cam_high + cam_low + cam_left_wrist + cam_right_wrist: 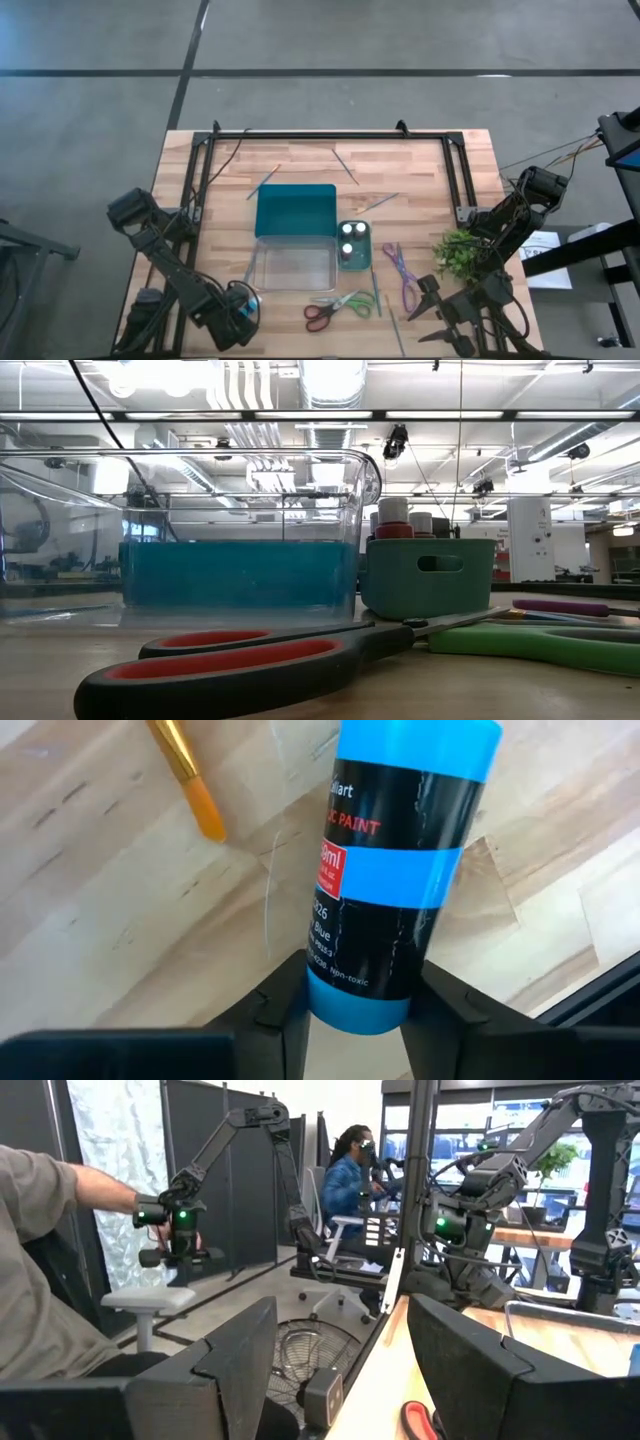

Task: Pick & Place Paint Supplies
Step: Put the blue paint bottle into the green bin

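Note:
A blue paint bottle with a black label lies on the wooden table near its front left corner, and my left gripper is shut on it; its cap is out of frame. An orange-tipped brush lies beside it. Three white-capped bottles stand in a small teal cup. Red-and-green scissors and purple scissors lie flat near the front edge. Thin brushes lie farther back. My right gripper hangs open at the front right, holding nothing. My left gripper pinches the bottle's bottom end between its two fingers, one on each side. The fingers come from above, pointing down, and lie across the bottle. The bottle stretches away from them, close over the wood; I cannot tell whether it touches the wood.
A teal lid and a clear container sit mid-table, left of the cup. A green plant sprig lies near the right arm. A black frame borders the table's far part. A person sits beyond the table in the right wrist view.

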`<state>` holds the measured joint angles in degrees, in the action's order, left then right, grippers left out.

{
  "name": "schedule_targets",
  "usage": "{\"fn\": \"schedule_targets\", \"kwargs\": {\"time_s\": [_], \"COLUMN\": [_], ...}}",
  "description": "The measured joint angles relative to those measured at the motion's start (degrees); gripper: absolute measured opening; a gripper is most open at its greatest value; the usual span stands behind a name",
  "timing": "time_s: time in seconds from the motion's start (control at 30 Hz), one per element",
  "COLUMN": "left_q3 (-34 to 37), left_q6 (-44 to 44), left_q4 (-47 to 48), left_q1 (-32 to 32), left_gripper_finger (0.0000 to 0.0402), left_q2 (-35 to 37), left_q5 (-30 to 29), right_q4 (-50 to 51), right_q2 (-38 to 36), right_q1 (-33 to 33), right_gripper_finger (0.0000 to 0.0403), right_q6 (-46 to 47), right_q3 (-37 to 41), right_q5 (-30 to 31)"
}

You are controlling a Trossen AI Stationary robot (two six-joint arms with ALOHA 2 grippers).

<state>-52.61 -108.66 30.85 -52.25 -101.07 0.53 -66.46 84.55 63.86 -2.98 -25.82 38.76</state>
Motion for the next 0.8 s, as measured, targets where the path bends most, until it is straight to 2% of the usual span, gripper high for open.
{"fn": "schedule_targets", "kwargs": {"time_s": [0.13,0.27,0.4,0.53,0.67,0.8], "left_q3": [-0.3,-2.6,-5.4,-7.2,-9.2,-10.2], "left_q6": [4.9,12.4,21.0,34.3,47.0,58.4], "left_q4": [-0.7,-0.8,-4.2,-10.9,-16.2,-19.5], "left_q1": [-1.2,-3.1,-3.6,-3.3,-2.5,-1.6], "left_gripper_finger": [0.0120,0.0120,0.0120,0.0120,0.0120,0.0120], "left_q2": [0.1,-0.3,-0.8,-0.6,-0.6,-0.5], "left_q5": [-1.4,-6.4,-15.3,-24.2,-30.0,-37.6], "right_q4": [-0.2,-0.1,0.2,3.6,9.9,12.1], "right_q2": [0.0,0.0,0.0,0.0,0.0,0.0], "right_q1": [0.0,0.0,0.0,-0.8,-3.7,-7.9], "right_gripper_finger": [0.0222,0.0222,0.0222,0.0222,0.0222,0.0222], "right_q6": [0.0,-0.9,-4.5,-8.5,-9.0,-9.4], "right_q3": [0.0,-0.1,-1.4,-4.0,-7.6,-9.8], "right_q5": [0.2,0.2,0.1,0.2,0.2,-1.4]}}
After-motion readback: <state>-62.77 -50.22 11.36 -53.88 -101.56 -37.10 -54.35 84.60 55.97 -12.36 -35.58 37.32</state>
